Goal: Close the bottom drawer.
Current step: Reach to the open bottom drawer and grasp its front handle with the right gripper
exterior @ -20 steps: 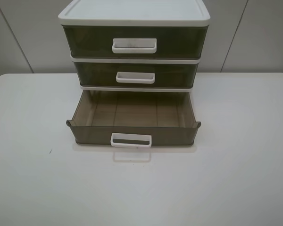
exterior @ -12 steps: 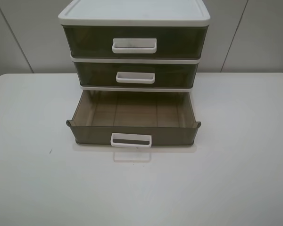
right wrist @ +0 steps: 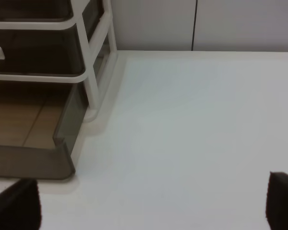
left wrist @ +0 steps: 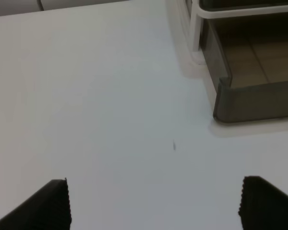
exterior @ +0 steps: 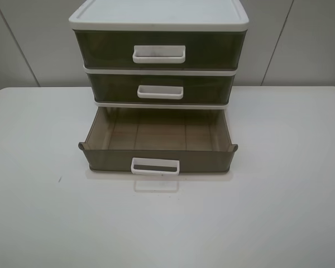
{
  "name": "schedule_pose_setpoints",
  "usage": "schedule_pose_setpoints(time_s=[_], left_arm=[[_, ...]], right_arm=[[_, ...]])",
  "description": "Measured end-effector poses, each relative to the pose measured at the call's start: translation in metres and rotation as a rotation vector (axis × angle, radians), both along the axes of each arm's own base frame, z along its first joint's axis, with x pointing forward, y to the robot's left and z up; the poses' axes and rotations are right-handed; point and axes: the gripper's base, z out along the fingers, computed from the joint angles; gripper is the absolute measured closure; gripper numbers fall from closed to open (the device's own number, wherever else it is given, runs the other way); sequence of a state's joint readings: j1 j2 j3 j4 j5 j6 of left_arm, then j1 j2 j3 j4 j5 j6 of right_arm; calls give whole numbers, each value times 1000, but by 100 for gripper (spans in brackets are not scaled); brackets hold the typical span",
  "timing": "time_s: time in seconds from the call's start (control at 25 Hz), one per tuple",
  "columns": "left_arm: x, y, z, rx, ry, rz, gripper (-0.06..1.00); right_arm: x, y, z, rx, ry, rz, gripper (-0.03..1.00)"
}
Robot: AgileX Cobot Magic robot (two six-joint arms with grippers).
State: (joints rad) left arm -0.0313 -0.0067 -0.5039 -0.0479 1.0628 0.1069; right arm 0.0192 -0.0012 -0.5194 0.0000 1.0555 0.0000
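Observation:
The bottom drawer (exterior: 156,159) is smoky brown-grey with a white loop handle (exterior: 155,166). It is pulled out of the three-drawer unit (exterior: 159,19) and looks empty. Its left front corner shows in the left wrist view (left wrist: 252,103), its right front corner in the right wrist view (right wrist: 31,163). My left gripper (left wrist: 153,203) is open above the bare table, to the left of the drawer. My right gripper (right wrist: 153,203) is open above the table to the right of the drawer. Neither gripper shows in the exterior high view.
The middle drawer (exterior: 160,89) and top drawer (exterior: 159,51) are shut. The unit stands at the back middle of a white table (exterior: 44,212). A grey panelled wall (exterior: 307,44) is behind it. A small dark speck (exterior: 60,179) lies on the table's left side.

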Motion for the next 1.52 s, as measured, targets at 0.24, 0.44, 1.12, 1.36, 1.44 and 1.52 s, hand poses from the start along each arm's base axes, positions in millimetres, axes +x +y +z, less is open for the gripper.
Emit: schedule_pose_setpoints(time_s=[0.24,0.44,1.12,1.36,1.44,1.52], left_arm=[[0,0,0,0,0,0,23],[0,0,0,0,0,0,23],[0,0,0,0,0,0,23],[0,0,0,0,0,0,23],[0,0,0,0,0,0,23],[0,0,0,0,0,0,23]], right_arm=[[0,0,0,0,0,0,15],[0,0,0,0,0,0,15],[141,18,11,143,412,61,15],[195,73,-9,132,405,284,15],[200,96,-19,149,430,351,15],[203,119,-32,172,465,406,15]])
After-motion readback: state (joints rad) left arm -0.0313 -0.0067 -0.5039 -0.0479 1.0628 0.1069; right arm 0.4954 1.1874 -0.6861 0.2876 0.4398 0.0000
